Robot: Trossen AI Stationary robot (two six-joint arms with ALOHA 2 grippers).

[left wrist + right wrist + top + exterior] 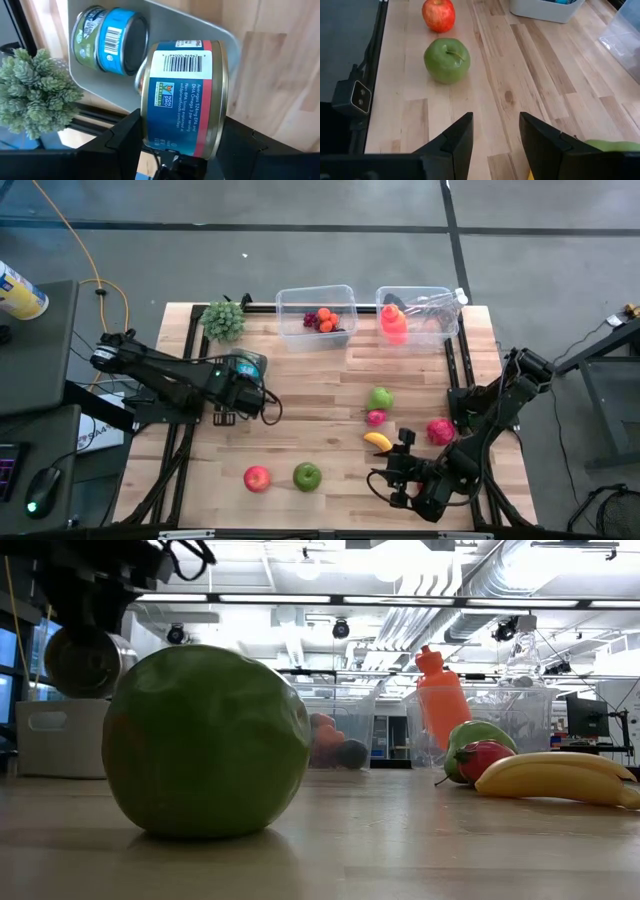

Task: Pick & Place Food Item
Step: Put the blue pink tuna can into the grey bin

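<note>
– Between the fingers (120,137) of the left gripper (177,150), what is entered?
– One can (182,90), blue label with a red band, clamped on its side. It hangs over a grey tray (200,30) in which two more cans (107,40), one green and one blue, lie on their sides. The held can does not touch the tray.
– Step in hand?
– Placing, by my reading: the pick is done, the set-down not yet.
– Next move calls for?
– Lowering to the bare part of the tray, clear of the other cans, then letting go; a can on its side may roll.
– Right gripper (495,132)?
– Fingers (460,137) parted, nothing between them; waiting raised over the tabletop's near right.
– Tabletop (330,430) holdings?
– Pale wood planks. Green apple (307,475) beside red apple (257,478) near the front; banana (377,441) right of centre; potted plant (223,320) at the back left, next to the tray; two clear bins (316,315) along the back, an orange bottle (393,323) in the right one.
– Room?
– Grey floor (300,205), yellow cable (85,250), open ceiling with ducts (450,590) and strip lights.
</note>
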